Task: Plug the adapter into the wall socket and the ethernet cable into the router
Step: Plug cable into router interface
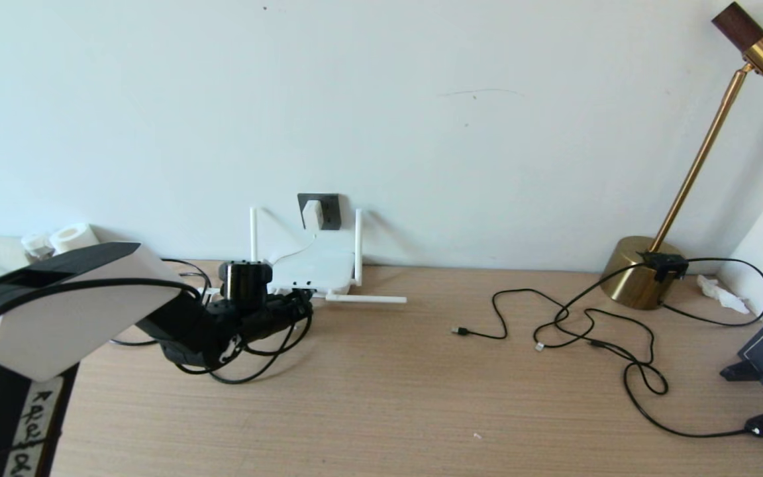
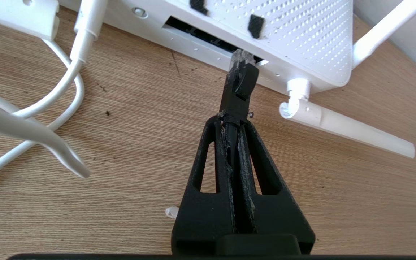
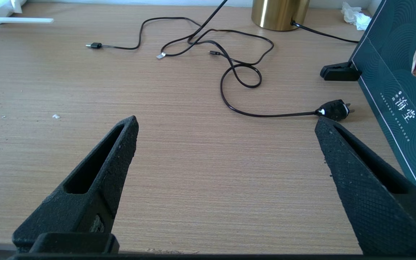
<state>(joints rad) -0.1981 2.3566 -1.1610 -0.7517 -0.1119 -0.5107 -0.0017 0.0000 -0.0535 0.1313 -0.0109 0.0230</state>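
Observation:
The white adapter (image 1: 313, 213) sits in the dark grey wall socket (image 1: 330, 211), and its thin white cord (image 2: 67, 79) runs down to the router (image 1: 308, 268). The router lies flat against the wall with its antennas up and one lying on the table. My left gripper (image 2: 231, 121) is shut on the black ethernet cable (image 2: 237, 90) just behind its plug. The plug's clear tip touches the dark port slot on the router's edge (image 2: 208, 36). In the head view the left gripper (image 1: 297, 303) is right at the router's front. My right gripper (image 3: 226, 122) hangs open over bare table, holding nothing.
A brass lamp base (image 1: 640, 271) stands at the back right. Thin black cables (image 1: 587, 331) sprawl across the right half of the table, ending in a black mains plug (image 1: 762, 426). A dark green box (image 3: 395, 83) stands at the right edge. Slack ethernet cable loops (image 1: 249, 374) under the left arm.

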